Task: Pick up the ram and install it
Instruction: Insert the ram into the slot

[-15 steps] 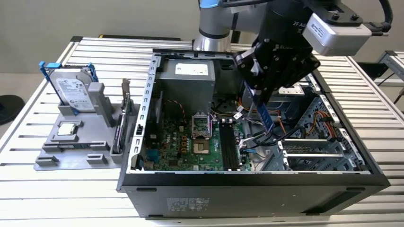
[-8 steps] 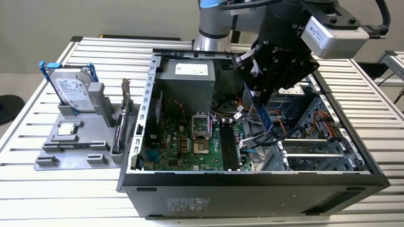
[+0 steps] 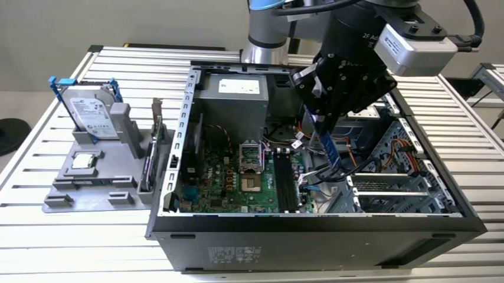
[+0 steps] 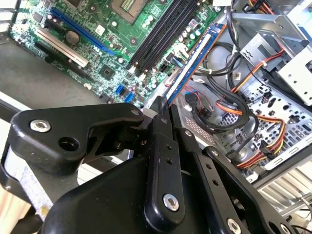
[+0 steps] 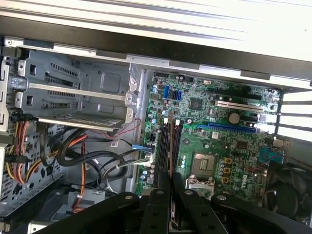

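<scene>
My gripper [image 3: 319, 115] hangs over the open computer case [image 3: 315, 227], shut on the ram [image 3: 329, 144]. The ram is a thin, dark blue stick that slants down from the fingers toward the motherboard [image 3: 228, 180]. In the second wrist view the ram [image 4: 195, 63] runs out from between the fingertips [image 4: 161, 109], above the board's edge and beside the long black memory slots [image 4: 161, 34]. In the first wrist view the gripper [image 5: 171, 183] holds the stick edge-on over the black slots [image 5: 163, 146]. The ram's lower end is still above the slots [image 3: 285, 177], apart from them.
A grey fixture [image 3: 79, 197] in the exterior view's left carries a hard drive with blue rails [image 3: 91, 115], a processor chip [image 3: 85, 160] and an expansion card [image 3: 155, 141]. Inside the case are a power supply [image 3: 232, 94], loose cables [image 4: 243, 112], a drive cage [image 5: 78, 92] and a fan [image 5: 287, 190].
</scene>
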You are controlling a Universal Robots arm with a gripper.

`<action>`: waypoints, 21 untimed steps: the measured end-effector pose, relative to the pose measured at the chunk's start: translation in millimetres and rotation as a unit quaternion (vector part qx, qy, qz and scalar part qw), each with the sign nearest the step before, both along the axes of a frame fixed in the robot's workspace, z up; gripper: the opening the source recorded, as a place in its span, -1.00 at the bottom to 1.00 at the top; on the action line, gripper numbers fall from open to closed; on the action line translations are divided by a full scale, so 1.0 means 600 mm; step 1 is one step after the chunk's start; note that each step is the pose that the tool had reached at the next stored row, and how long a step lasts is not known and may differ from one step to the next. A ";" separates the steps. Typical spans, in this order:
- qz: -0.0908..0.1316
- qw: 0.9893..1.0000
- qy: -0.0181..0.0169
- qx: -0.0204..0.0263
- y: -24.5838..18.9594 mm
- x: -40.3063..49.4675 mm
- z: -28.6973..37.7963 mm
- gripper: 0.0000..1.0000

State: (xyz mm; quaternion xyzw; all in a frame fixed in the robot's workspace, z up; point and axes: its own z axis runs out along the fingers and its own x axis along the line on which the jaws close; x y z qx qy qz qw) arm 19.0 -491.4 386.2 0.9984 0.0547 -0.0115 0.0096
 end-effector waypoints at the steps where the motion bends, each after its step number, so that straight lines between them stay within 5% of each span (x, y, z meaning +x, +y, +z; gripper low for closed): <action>1: 0.000 1.000 0.000 0.000 0.0000 0.000 -0.001 -1.00; 21: -0.002 1.000 0.000 0.000 0.0000 0.000 -0.011 -1.00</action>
